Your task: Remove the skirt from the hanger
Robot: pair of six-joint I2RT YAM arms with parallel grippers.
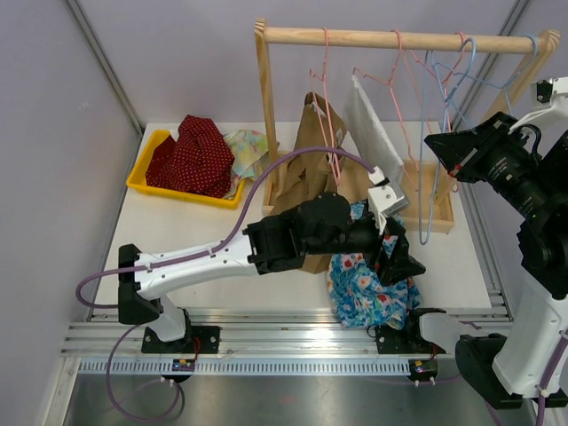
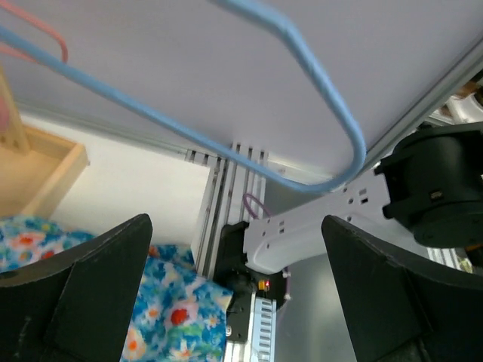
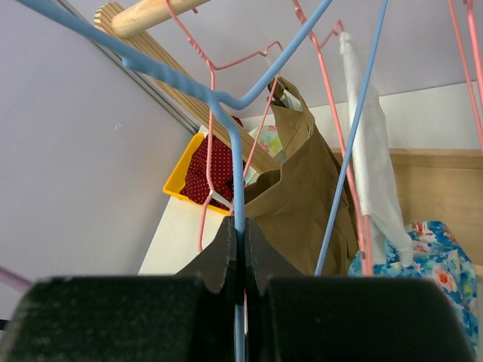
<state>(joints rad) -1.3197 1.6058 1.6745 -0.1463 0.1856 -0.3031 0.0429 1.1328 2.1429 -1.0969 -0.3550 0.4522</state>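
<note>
The blue floral skirt (image 1: 368, 284) lies crumpled on the table at the front, below the rack and off any hanger. It also shows in the left wrist view (image 2: 166, 302) and the right wrist view (image 3: 430, 256). The bare blue hanger (image 1: 435, 177) hangs from the wooden rod. My right gripper (image 3: 239, 234) is shut on the blue hanger's wire (image 3: 234, 151), near the rack's right end (image 1: 448, 146). My left gripper (image 1: 401, 257) is open and empty high above the skirt's right edge, and the blue hanger's loop (image 2: 317, 75) passes above its fingers (image 2: 106, 286).
The wooden rack (image 1: 399, 37) holds pink hangers with a brown garment (image 1: 306, 169) and a white one (image 1: 373, 124). Its base tray (image 1: 439, 209) sits behind the skirt. A yellow bin (image 1: 146, 169) with a red dotted cloth (image 1: 191, 155) stands at the back left.
</note>
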